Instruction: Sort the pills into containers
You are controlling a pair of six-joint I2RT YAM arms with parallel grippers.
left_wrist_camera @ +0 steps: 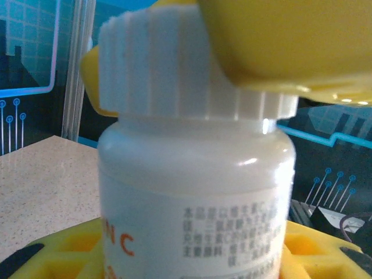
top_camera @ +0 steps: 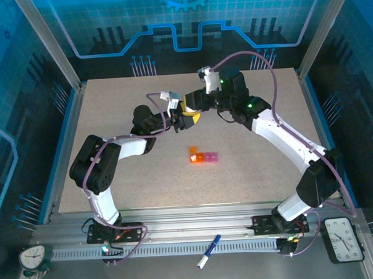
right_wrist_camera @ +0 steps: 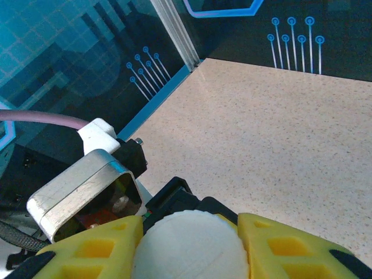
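My left fingers point(left_wrist_camera: 58, 256) are clamping the slippery body of the light, stiff bottle point(left_wrist_camera: 192, 192); my right fingers point(right_wrist_camera: 279, 247) are squeezing its ribbed cap point(right_wrist_camera: 189, 247) between them, likely the surer purchase.

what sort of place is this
Likely a robotics lab test cell: left arm and right arm bolted to an aluminium rail, blue printed panels around the speckled table.

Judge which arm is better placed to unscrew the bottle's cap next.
Right, probably. The right gripper clasps the white cap from above, while the left gripper grips the bottle lower down, anchoring it.
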